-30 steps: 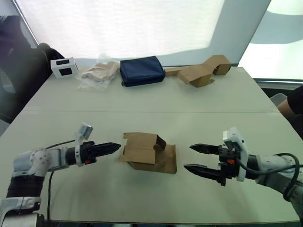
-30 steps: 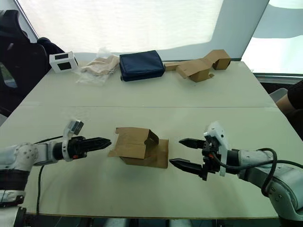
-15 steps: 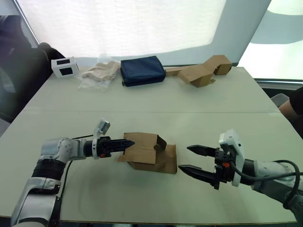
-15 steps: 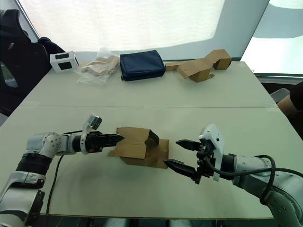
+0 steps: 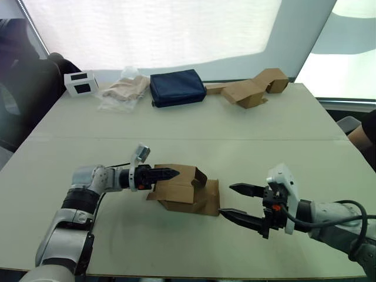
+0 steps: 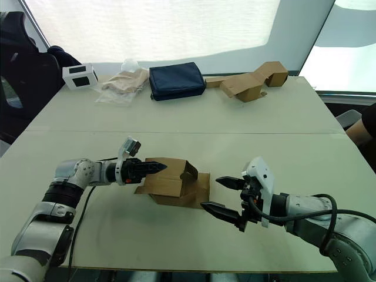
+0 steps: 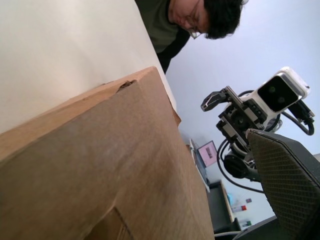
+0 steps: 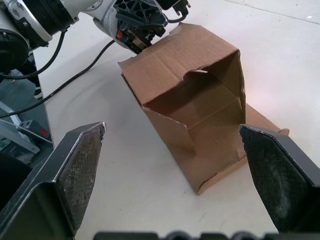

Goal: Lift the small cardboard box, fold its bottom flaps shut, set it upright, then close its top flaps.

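Two end effectors flank the small cardboard box [image 5: 185, 189], lying sideways on the bench [image 5: 176, 126]. Left end effector [image 5: 171, 173], open and empty, reaches around its upper panel to steady it. Right wrist view: right end effector [image 8: 175, 165] gapes wide, empty, facing the box's open mouth for lifting.

The box [image 5: 185, 189] lies on its side on the near half of the table [image 5: 235, 126], between the left gripper [image 5: 170, 173], at its left top edge, and the right gripper [image 5: 238, 202], just right. Along the far edge, left to right: a small device [image 5: 80, 83], a bag [image 5: 123, 91], a pouch [image 5: 176, 87], cardboard pieces [image 5: 249, 89].
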